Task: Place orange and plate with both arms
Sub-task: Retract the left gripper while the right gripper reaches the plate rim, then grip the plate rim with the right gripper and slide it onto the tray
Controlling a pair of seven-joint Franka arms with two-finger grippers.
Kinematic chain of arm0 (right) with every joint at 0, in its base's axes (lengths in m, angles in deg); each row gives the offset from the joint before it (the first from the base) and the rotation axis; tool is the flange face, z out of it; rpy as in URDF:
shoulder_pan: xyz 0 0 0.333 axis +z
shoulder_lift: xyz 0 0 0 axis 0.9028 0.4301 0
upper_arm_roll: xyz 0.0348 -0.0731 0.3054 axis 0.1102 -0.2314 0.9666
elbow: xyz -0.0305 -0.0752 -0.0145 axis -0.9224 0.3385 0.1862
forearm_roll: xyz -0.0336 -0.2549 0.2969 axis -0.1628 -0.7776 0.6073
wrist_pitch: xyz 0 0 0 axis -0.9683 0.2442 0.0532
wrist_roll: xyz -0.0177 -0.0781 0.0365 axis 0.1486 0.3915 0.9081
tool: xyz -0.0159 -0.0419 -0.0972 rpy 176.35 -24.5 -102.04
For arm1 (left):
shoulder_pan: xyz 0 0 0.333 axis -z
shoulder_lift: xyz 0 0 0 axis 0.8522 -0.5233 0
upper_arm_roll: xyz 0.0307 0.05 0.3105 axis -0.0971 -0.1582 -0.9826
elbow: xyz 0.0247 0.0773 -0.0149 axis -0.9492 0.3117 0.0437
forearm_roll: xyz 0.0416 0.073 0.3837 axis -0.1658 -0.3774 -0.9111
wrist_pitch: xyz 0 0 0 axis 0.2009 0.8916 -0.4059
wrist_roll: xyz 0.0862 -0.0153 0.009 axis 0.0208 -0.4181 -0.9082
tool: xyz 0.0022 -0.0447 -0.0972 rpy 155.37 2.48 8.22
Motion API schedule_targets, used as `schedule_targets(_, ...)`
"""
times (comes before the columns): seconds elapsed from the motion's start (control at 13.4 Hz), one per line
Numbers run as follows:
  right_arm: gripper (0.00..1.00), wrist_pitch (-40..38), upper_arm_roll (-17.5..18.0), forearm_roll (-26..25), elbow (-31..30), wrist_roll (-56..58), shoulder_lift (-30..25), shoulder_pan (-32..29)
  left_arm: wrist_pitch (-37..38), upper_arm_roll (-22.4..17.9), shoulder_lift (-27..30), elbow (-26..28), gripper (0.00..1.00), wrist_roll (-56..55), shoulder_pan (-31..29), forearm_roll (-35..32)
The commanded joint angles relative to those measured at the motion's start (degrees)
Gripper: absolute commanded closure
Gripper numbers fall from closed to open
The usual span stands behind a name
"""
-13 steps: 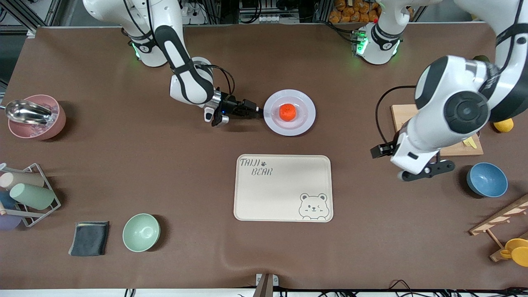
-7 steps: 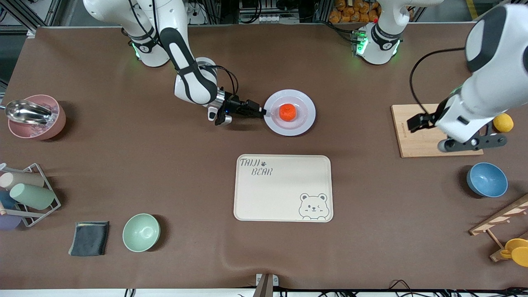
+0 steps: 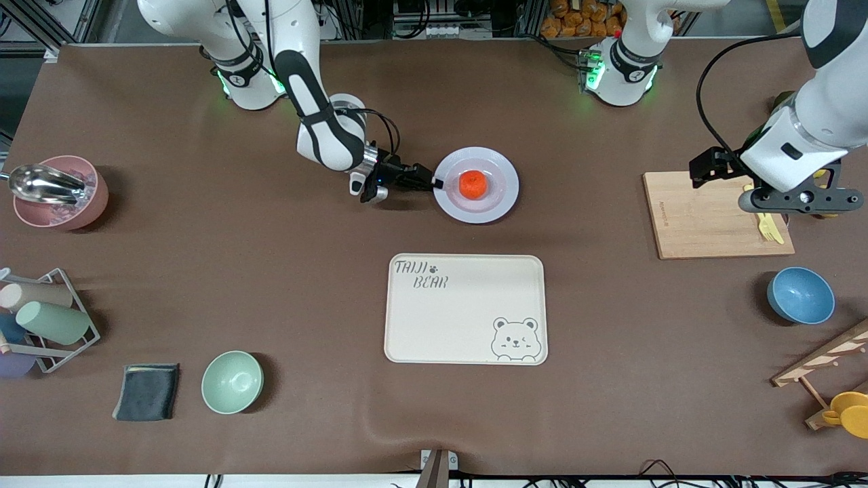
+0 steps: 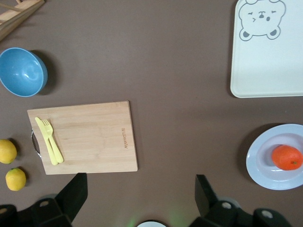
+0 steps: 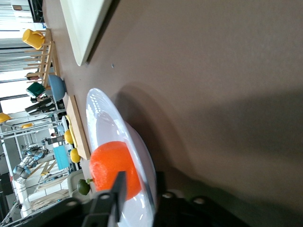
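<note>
Brown table mat holds the plate (image 3: 476, 184) with the orange (image 3: 472, 184) on it. We see our right gripper (image 3: 434, 183) closing on the plate's rim; our left gripper (image 4: 137, 203) hangs open over the cutting board (image 3: 705, 217).

Three bowls (image 3: 232, 381) — perhaps two lemons (image 4: 8, 151).

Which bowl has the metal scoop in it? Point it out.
The pink bowl at the right arm's end of the table; the scoop rests in it. The mint-green bowl and blue bowl are empty.
</note>
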State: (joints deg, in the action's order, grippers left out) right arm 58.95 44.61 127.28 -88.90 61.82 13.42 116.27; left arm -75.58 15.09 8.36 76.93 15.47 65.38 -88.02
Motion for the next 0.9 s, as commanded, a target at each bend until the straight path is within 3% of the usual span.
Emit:
schedule_targets(0.0, 1.00, 1.83, -0.65, 2.40, 0.93, 0.81, 0.30, 1.17, 0.58, -0.35, 2.60, 0.84, 0.00, 2.60, -2.62, 3.40)
schedule_targets(0.37, 1.00, 2.27, -0.82, 2.48, 0.84, -4.36, -4.08, 0.20, 0.49, -0.26, 3.31, 0.75, 0.00, 3.92, -2.80, 4.64)
schedule_targets(0.67, 1.00, 9.12, -1.08, 2.48, 1.72, -12.00, -11.81, -0.76, 0.49, -0.17, 3.13, 0.84, 0.00, 3.92, -2.98, 4.64)
schedule_targets(0.82, 1.00, 9.57, -1.17, 2.40, 3.12, -13.08, -12.80, -2.77, 0.49, 0.09, 3.13, 0.84, 0.00, 3.66, -2.19, 4.55)
